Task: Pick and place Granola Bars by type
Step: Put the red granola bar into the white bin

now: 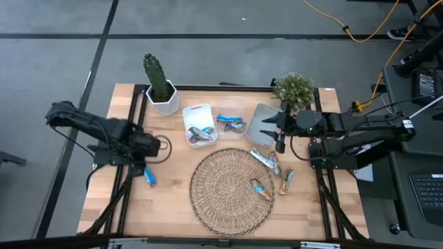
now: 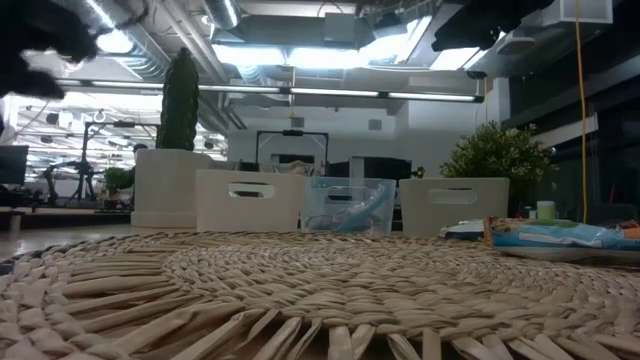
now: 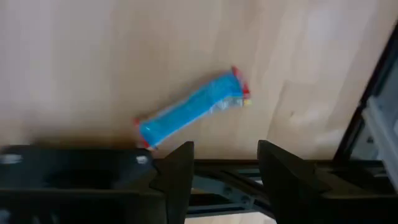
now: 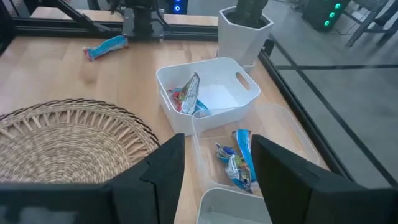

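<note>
A blue granola bar (image 3: 193,109) lies flat on the wooden table near the left side (image 1: 149,176). My left gripper (image 3: 225,155) hovers open above the table just beyond that bar (image 1: 165,145) and holds nothing. My right gripper (image 4: 214,149) is open and empty above the tubs (image 1: 277,130). The white tub (image 4: 208,93) holds several bars, and blue bars (image 4: 239,163) lie in the clear tub (image 1: 232,123). A silvery bar (image 1: 266,160), an orange bar (image 1: 261,188) and a brownish bar (image 1: 287,180) lie at the right edge of the round woven mat (image 1: 225,190).
A potted cactus (image 1: 159,83) stands at the far left of the table and a bushy plant (image 1: 294,88) at the far right. A third tub, grey-white (image 1: 261,124), sits right of the clear one. In the low view the tubs (image 2: 345,205) stand in a row behind the mat.
</note>
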